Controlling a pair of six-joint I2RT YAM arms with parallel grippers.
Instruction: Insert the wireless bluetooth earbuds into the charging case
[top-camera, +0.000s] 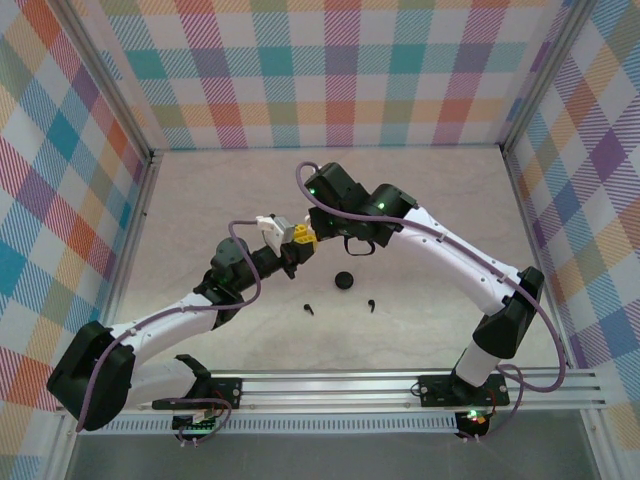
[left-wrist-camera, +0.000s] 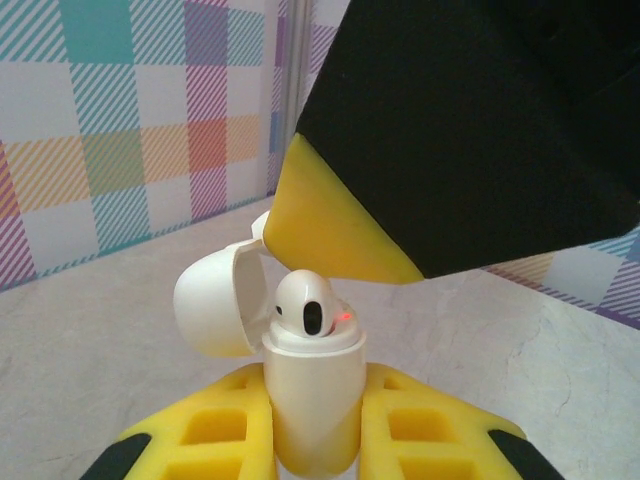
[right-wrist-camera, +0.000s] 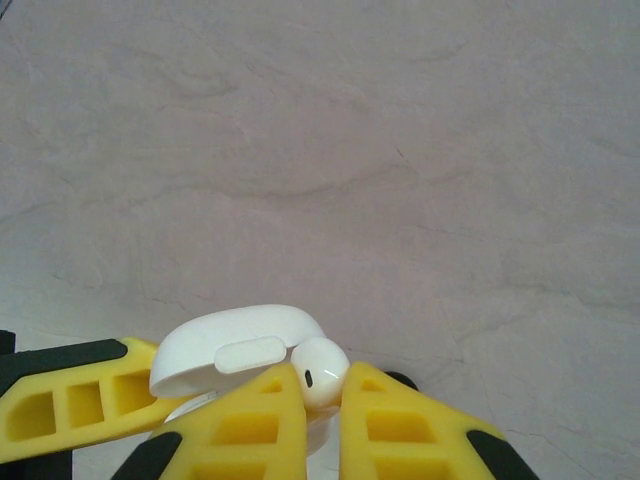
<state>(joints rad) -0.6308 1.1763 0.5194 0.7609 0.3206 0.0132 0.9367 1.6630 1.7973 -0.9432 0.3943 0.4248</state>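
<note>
From above, my left fingers (top-camera: 292, 246) and right fingers (top-camera: 312, 237) meet over the middle of the worktop (top-camera: 200, 200); 2 black earbuds (top-camera: 308, 309) (top-camera: 371, 304) lie nearer the near edge. Left wrist: my left fingers clench a white case (left-wrist-camera: 310, 400), lid (left-wrist-camera: 210, 305) open, a white earbud (left-wrist-camera: 305, 305) in its mouth. Right wrist: my right fingers pinch that earbud.

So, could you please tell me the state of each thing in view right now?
White charging case: lid open, clamped in the left end effector.
White earbud: pinched by the shut right end effector, at the case's mouth.
Black case: lying on the table, untouched; lid state unclear.
Black earbuds: both loose on the table.
</note>
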